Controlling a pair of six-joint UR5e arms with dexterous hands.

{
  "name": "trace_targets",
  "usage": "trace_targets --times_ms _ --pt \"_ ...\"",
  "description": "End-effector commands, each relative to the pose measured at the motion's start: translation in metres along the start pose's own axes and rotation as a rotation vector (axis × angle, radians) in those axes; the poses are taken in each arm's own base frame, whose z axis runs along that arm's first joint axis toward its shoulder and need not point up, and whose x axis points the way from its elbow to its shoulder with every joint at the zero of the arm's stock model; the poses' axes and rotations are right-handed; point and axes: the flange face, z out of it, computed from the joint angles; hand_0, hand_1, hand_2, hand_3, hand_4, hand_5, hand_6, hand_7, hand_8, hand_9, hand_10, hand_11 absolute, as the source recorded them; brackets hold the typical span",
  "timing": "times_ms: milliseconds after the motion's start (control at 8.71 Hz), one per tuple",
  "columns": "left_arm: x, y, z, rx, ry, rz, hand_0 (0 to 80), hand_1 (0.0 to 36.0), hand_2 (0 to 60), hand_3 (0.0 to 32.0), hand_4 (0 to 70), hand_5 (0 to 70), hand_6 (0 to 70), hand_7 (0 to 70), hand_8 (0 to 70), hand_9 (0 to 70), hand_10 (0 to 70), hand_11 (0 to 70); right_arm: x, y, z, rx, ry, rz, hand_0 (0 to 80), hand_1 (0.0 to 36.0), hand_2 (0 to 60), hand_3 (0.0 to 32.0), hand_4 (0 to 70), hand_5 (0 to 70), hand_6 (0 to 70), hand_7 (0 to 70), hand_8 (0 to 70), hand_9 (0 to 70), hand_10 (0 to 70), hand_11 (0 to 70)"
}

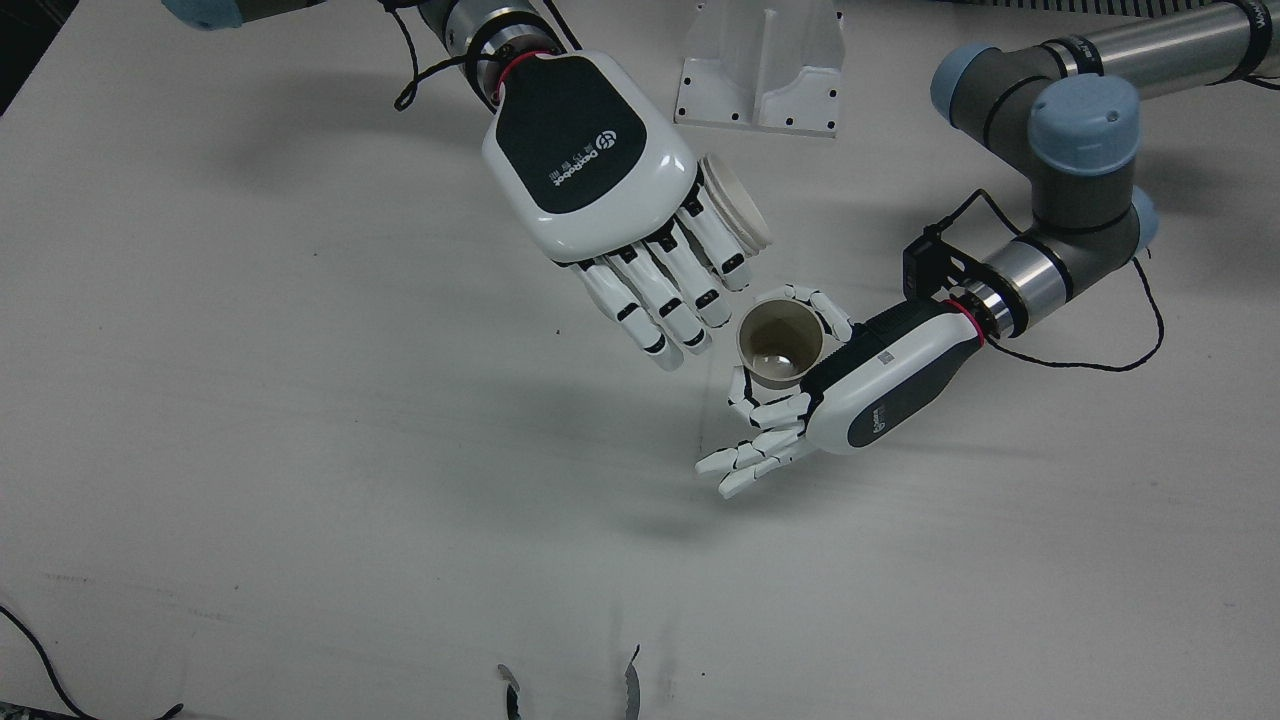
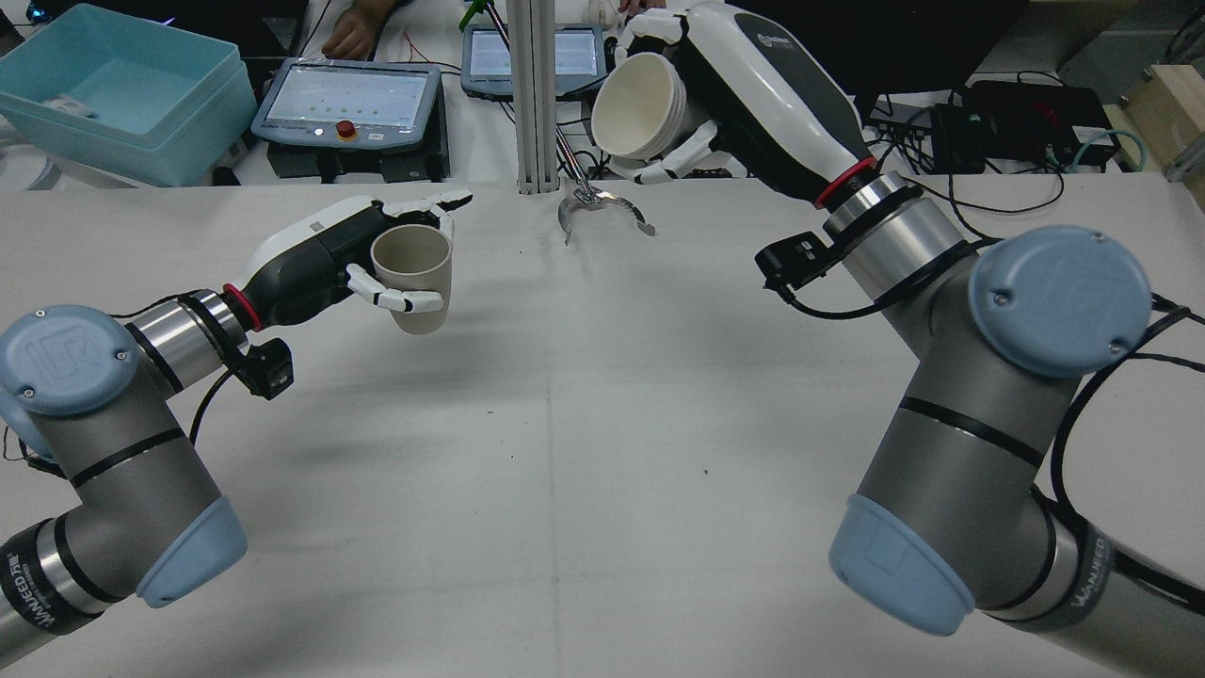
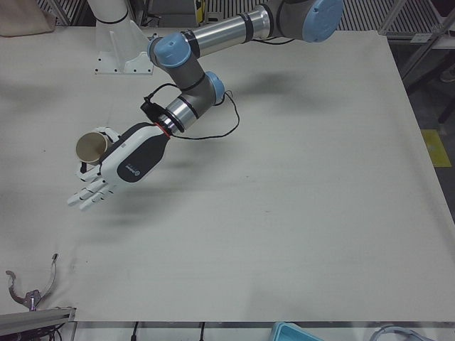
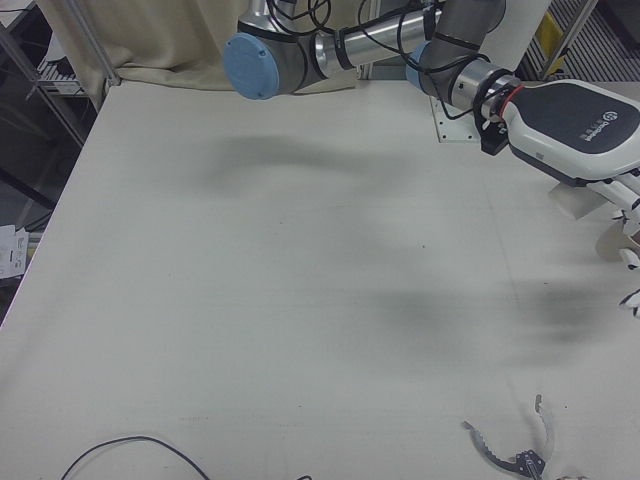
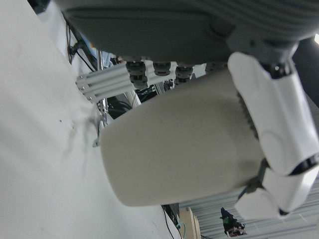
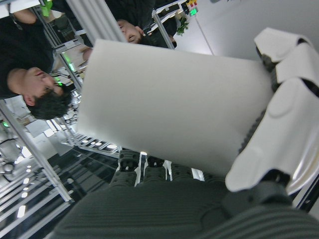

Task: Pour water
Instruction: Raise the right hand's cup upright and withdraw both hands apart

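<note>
While the left hand [image 1: 860,385] is gripping a beige cup [image 1: 780,345] upright above the table [image 1: 300,450], with some of its fingers wrapped around the cup and the others stretched out straight, the right hand [image 1: 600,180] is holding a white cup [image 1: 735,210] that is tilting on its side. In the front view, the white cup is staying up beside the beige cup, near it but not touching. A white bracket [image 1: 765,65] is standing behind the beige cup. A little clear liquid is showing inside the beige cup.
</note>
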Motion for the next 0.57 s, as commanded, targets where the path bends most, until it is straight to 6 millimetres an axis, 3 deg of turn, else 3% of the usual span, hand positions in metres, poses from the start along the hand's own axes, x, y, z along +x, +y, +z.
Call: trace_targets --times_ms 0,230,459 --pt "0.044 -0.115 -0.087 0.175 0.053 -0.02 45.8 36.0 60.0 0.0 31.7 70.0 5.1 10.7 1.6 4.4 6.3 11.4 0.046 -0.119 -0.054 0.254 0.035 0.362 49.6 26.4 60.0 0.0 15.1 70.0 38.1 52.8 29.6 42.7 24.2 36.9" --pt "0.065 -0.182 -0.155 0.275 0.121 -0.059 45.7 36.0 60.0 0.0 31.6 70.0 5.4 10.9 1.9 4.7 6.5 11.7 0.092 -0.15 -0.086 0.365 0.076 0.5 49.6 25.9 59.3 0.0 13.6 69.7 37.8 52.0 30.2 43.4 24.5 37.4" --pt "0.042 -0.255 -0.25 0.376 0.208 -0.122 45.3 36.0 60.0 0.0 31.4 70.0 5.4 10.9 2.1 5.0 6.6 11.7 0.167 -0.169 -0.091 0.415 0.127 0.579 48.5 22.9 53.3 0.0 12.5 64.5 37.3 50.7 31.7 45.1 26.3 39.8"
